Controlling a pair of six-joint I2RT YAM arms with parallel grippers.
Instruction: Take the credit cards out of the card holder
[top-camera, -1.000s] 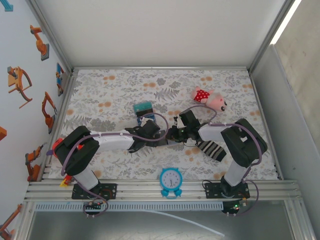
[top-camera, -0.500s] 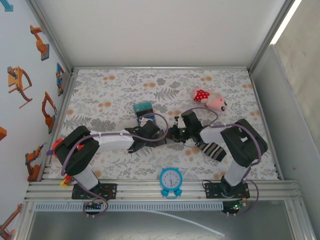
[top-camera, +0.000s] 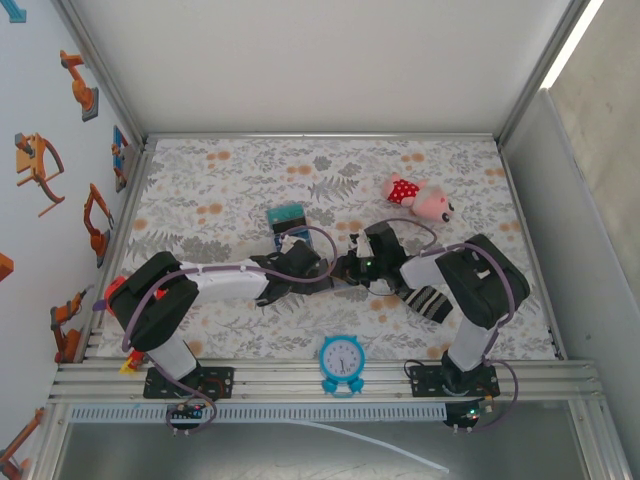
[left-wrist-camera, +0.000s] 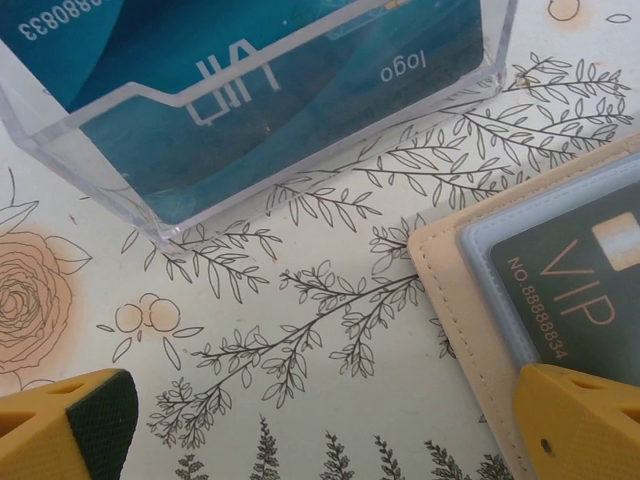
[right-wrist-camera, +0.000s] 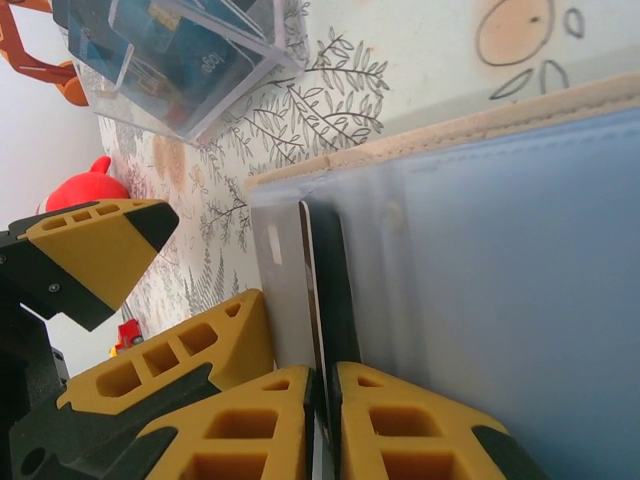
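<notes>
My right pincer (right-wrist-camera: 322, 378): clamped on the edge of a credit card (right-wrist-camera: 326, 290).
My left pincer (left-wrist-camera: 325, 425): spread wide, holding nothing.
Card holder (right-wrist-camera: 520, 260): open flat mid-desk, card partly inside.

card holder (left-wrist-camera: 452, 300) cropped, clear box (left-wrist-camera: 200, 200) cropped

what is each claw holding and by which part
The right claw pinches a card by the edge sticking out of the wallet. The left claw is open, holding nothing.
</notes>
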